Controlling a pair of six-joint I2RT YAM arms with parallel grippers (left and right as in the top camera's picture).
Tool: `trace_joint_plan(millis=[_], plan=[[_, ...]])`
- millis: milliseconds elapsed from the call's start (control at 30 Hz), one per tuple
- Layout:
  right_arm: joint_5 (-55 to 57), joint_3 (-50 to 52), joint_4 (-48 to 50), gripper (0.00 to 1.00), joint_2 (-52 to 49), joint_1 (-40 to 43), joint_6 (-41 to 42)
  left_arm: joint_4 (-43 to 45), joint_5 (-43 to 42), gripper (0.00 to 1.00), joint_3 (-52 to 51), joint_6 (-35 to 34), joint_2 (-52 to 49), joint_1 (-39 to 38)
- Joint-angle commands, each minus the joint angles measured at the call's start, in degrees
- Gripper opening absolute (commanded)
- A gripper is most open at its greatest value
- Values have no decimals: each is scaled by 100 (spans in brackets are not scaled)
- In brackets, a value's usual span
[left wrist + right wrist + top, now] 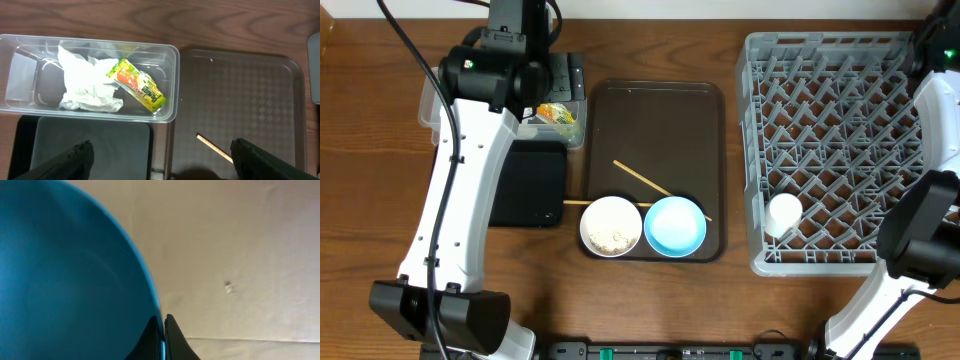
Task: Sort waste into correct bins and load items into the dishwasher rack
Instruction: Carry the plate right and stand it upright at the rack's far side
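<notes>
My left gripper (pixel 162 162) is open and empty, hovering above the clear tub (pixel 20 50). The tub holds the crumpled white tissue (pixel 87 85) and the yellow-green-orange wrapper (pixel 137 85), which also shows in the overhead view (pixel 558 114). The black tray (pixel 530 185) lies just in front of the tub. My right gripper (pixel 164 330) is shut on the rim of the dark blue dish (pixel 65 270), held up out of the overhead view. The white bowl (pixel 611 226) with rice grains, the light blue bowl (pixel 675 225) and two chopsticks (pixel 640 180) sit on the brown serving tray (pixel 660 110). The white cup (pixel 783 213) lies in the grey rack (pixel 835 60).
The left arm (pixel 470 150) spans the table's left side over the tub and black tray. The right arm (pixel 930 220) stands along the rack's right edge. One chopstick (pixel 215 147) lies on the brown tray near my left gripper's right finger.
</notes>
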State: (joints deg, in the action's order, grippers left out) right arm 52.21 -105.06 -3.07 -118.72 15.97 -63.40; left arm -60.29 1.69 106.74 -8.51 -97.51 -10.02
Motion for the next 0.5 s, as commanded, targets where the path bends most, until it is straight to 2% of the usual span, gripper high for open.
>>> trace_joint_plan(millis=[0,100,467], plan=[[-155,-26,162,1,-48,52,-1121,-35,50,90,35,79,-22,9],[-396,-26,131,1,-48,50,-1473,-35,50,90,35,79,-22,9],[-774,-24,-323,1,-48,57,-1467,-35,48,91,35,79,-22,9]])
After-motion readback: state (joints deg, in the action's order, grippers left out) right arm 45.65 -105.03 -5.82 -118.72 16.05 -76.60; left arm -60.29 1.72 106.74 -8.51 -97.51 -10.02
